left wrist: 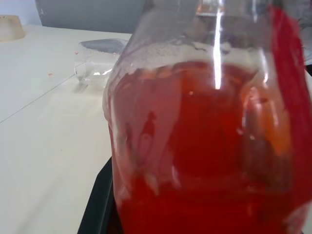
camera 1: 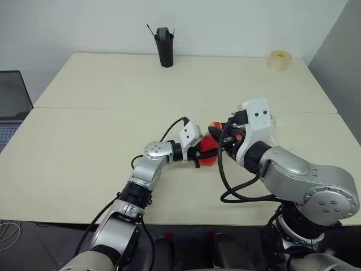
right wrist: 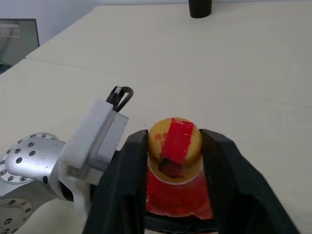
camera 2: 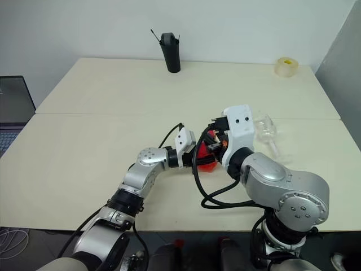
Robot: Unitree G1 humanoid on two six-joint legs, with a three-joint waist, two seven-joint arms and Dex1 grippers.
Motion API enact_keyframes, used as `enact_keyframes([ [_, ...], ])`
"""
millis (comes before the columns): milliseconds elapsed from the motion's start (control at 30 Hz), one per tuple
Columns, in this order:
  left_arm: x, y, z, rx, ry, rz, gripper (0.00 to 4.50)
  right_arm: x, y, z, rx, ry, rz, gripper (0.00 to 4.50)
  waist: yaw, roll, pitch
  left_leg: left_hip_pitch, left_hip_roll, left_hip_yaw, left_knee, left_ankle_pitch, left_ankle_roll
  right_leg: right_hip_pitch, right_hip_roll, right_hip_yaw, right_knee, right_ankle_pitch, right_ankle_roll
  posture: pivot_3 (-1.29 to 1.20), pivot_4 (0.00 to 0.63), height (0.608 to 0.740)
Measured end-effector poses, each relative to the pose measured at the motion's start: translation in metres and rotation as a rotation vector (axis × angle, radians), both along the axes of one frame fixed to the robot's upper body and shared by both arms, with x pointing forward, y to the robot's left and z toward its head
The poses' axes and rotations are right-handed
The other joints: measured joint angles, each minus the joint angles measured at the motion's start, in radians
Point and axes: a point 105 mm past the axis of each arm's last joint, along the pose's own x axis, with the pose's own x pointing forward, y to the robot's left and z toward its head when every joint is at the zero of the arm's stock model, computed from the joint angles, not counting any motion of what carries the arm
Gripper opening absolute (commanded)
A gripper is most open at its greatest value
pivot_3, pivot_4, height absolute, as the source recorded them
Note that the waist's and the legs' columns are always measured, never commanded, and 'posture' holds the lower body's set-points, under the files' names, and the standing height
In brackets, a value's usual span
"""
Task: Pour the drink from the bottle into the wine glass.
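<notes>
L claw (camera 2: pixel 197 155) pinches ribbed clear bottle (left wrist: pixel 204 146); R claw (right wrist: pixel 175 151) straddles yellow cap (right wrist: pixel 174 146), grip unclear.

At frame centre you see the bottle (camera 2: pixel 207 153) on the desk (camera 2: pixel 101 124), the wine glass (camera 2: pixel 265 129) lying right of it; cup (camera 2: pixel 170 53) upper centre, tape roll (camera 2: pixel 286 66) upper right, laptop (camera 2: pixel 14 107) left.

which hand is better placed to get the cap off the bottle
Right. The right hand already has its fingers either side of the cap, while the left hand is shut on the bottle body.
</notes>
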Motion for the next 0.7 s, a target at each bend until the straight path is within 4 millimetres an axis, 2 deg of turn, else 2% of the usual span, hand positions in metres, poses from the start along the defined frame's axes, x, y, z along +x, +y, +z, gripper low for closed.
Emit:
enact_keyframes([
  [133, 0.0, 0.0, 0.0, 0.001, 0.001, 0.002, 1.42, 0.001, -0.001, 0.0, -0.01, 0.002, 0.004, 1.21, 0.0, 0.0, 0.0, 0.0, 0.0, 0.0, 0.0, 0.0, 0.0, 0.0, 0.0, 0.0, 0.0, 0.0, 0.0, 0.0, 0.15, 0.74],
  [233, 0.0, -0.001, 0.0, -0.003, 0.002, 0.003, 1.42, 0.005, -0.004, 0.004, -0.078, -0.007, 0.071, 1.21, 0.0, 0.0, 0.0, 0.0, -0.001, 0.0, 0.0, 0.0, 0.0, 0.0, 0.0, 0.0, 0.0, 0.0, 0.0, 0.0, 0.15, 0.74],
  [333, -0.002, -0.003, 0.003, -0.01, -0.001, -0.012, 1.42, 0.007, -0.009, 0.011, -0.177, -0.018, 0.22, 1.21, 0.0, 0.0, 0.0, 0.0, -0.007, -0.001, -0.001, 0.0, 0.0, 0.0, 0.0, -0.001, -0.002, 0.0, 0.0, 0.0, 0.15, 0.74],
  [433, -0.005, -0.004, 0.006, -0.005, -0.014, -0.041, 1.42, 0.008, -0.014, 0.015, -0.202, -0.026, 0.379, 1.21, 0.0, 0.0, 0.001, -0.001, -0.009, -0.003, -0.001, 0.0, 0.001, 0.0, 0.0, -0.001, -0.004, 0.0, 0.001, 0.0, 0.15, 0.74],
  [567, -0.012, -0.002, 0.012, 0.016, -0.052, -0.097, 1.42, 0.01, -0.018, 0.018, -0.262, -0.093, 0.676, 1.21, -0.001, 0.0, 0.001, 0.0, -0.01, -0.003, -0.001, -0.001, 0.001, 0.001, -0.001, -0.002, -0.004, 0.0, 0.001, 0.0, 0.15, 0.74],
  [700, -0.013, 0.004, 0.019, 0.017, -0.068, -0.093, 1.42, 0.025, -0.014, 0.023, -0.275, -0.189, 0.902, 1.21, -0.006, 0.001, 0.001, 0.003, -0.01, -0.001, 0.0, 0.0, 0.001, 0.001, -0.001, -0.001, -0.001, 0.0, 0.001, 0.0, 0.15, 0.74],
])
